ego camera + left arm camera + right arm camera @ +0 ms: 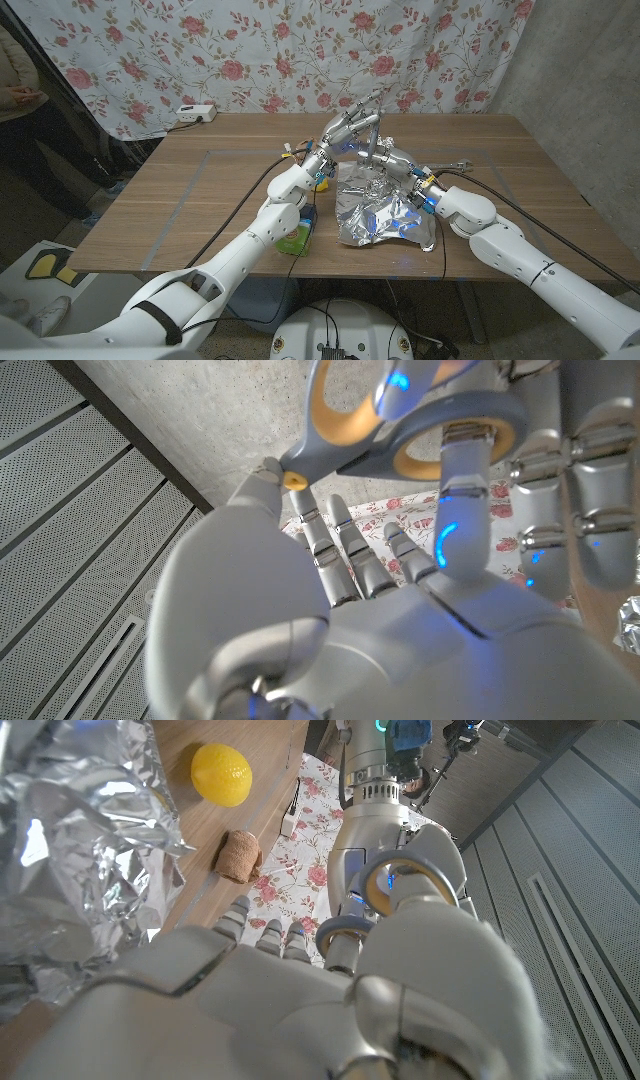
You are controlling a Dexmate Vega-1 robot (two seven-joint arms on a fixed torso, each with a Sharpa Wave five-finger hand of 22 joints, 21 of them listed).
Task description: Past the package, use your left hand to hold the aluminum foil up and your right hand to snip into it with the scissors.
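1. The crumpled aluminum foil [385,210] lay on the wooden table [180,200], toward the front edge, and served as the landmark for everything else.
2. The left hand [350,128] was raised above the far side of the foil, its fingers spread apart and reaching upward.
3. No frame showed the left hand gripping the foil; the sheet lay below it, and whether any part of the hand touched it could not be told.
4. The right hand [392,160] was held over the far part of the foil, just beside the left hand.
5. The scissors [420,410], with grey handles lined in yellow, showed close up in the left wrist view, and a finger [462,480] of the right hand passed through one handle loop.
6. In the right wrist view a finger [405,895] of the right hand sat in a handle ring, so that hand held the scissors.
7. The blades could not be made out, so whether they met the foil could not be told.
8. A green package [297,238] stood just left of the foil, partly behind the left forearm.
9. A yellow ball [222,773] and a small brown roll-like object [238,856] lay on the table beside the foil's edge.
10. A white power strip [196,114] sat at the table's far left corner, well apart from the foil.
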